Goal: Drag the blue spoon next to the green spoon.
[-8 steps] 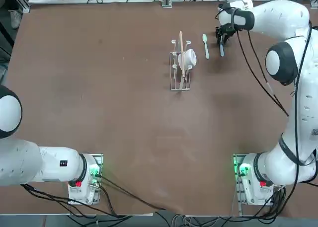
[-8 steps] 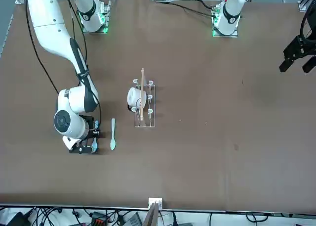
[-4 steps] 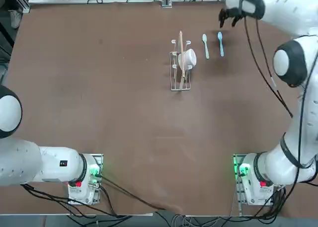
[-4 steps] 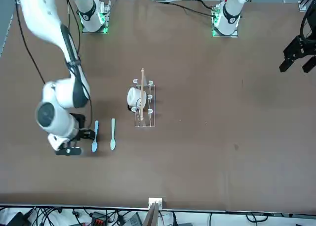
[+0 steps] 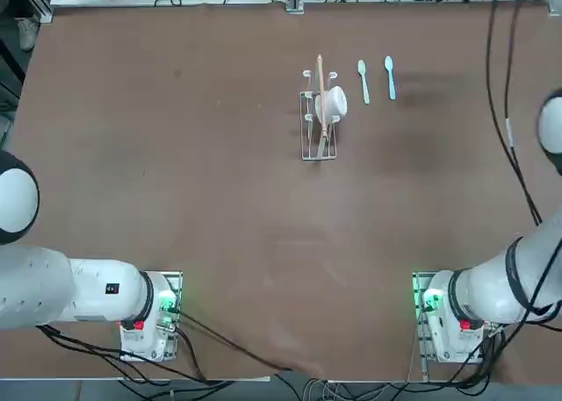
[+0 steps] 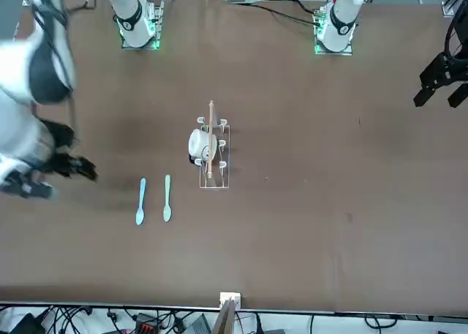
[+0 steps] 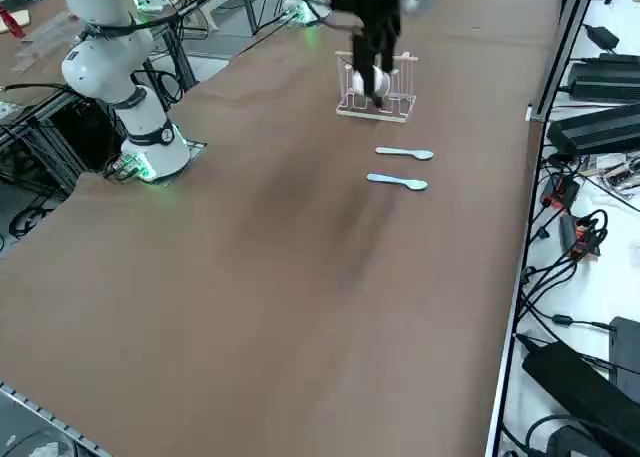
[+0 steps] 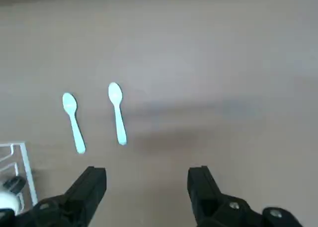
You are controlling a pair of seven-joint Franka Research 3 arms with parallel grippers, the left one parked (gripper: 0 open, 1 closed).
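Blue spoon (image 5: 390, 77) now fully uncovered in top view; in the frame from one second ago it was partly hidden by the right gripper (image 8: 146, 192). Gripper has been drawn up and away, over toward the robot's right in front view. Fingers stand wide apart in the wrist view, nothing between them, so spoon is taken as released.

Blue spoon lies flat on the brown table (image 5: 219, 199), just beside the green spoon (image 5: 363, 82), to its right as the robot sees it. The two are nearly parallel, not touching, bowls toward the far edge. Green spoon sits between the blue one and the wire rack (image 5: 319, 159), which holds a white cup (image 5: 334, 104).

For the task: "next to" is judged met, drag looks done. Only a clear retreat seems left to be made; a tighter gap could be asked for, but a further push would risk knocking the green spoon.

Versus the earlier frames: arm was bent over the blue spoon one second ago, was off it by half a second ago, and has been pulled farther since. Green spoon, rack and cup unchanged. No shift of the blue spoon can be made out since half a second ago. Gripper's height over the table is hard to judge, probably well above it.
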